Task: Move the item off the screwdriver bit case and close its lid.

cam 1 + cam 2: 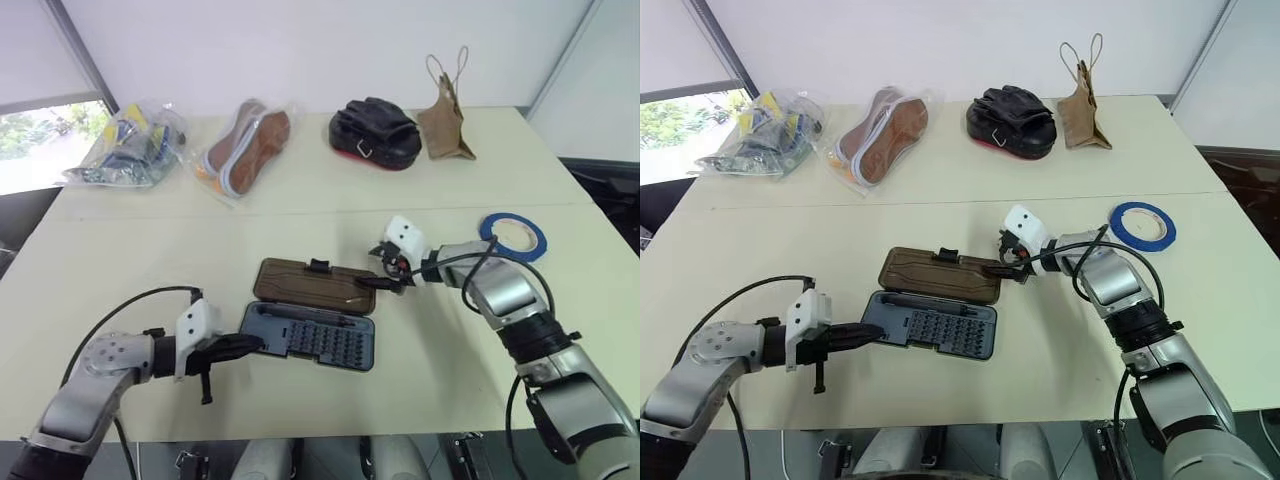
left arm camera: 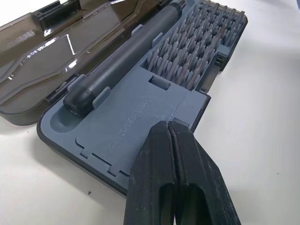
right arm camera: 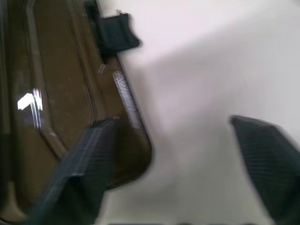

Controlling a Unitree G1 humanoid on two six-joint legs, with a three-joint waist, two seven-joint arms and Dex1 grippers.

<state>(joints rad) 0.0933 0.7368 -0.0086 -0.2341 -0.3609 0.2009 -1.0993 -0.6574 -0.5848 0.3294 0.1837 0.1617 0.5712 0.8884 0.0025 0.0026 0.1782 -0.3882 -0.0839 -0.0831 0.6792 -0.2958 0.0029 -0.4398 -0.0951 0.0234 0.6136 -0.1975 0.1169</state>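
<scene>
The screwdriver bit case lies open mid-table. Its blue-grey base [image 1: 310, 340] holds rows of bits [image 2: 201, 47] and a dark driver handle [image 2: 126, 56]. The brown see-through lid [image 1: 310, 282] lies flat behind the base, with nothing resting on either half. My left gripper [image 1: 248, 344] is shut, its tip touching the left end of the base [image 2: 117, 136]. My right gripper [image 1: 385, 283] is open at the lid's right corner. In the right wrist view one finger [image 3: 79, 173] lies over the lid [image 3: 61, 84] and the other [image 3: 267, 154] over bare table.
A blue tape roll [image 1: 513, 235] lies on the table to the right, behind my right arm. Along the far edge sit a plastic bag of items [image 1: 130, 145], packaged insoles [image 1: 248, 148], black gloves [image 1: 375, 132] and a brown paper bag [image 1: 445, 120].
</scene>
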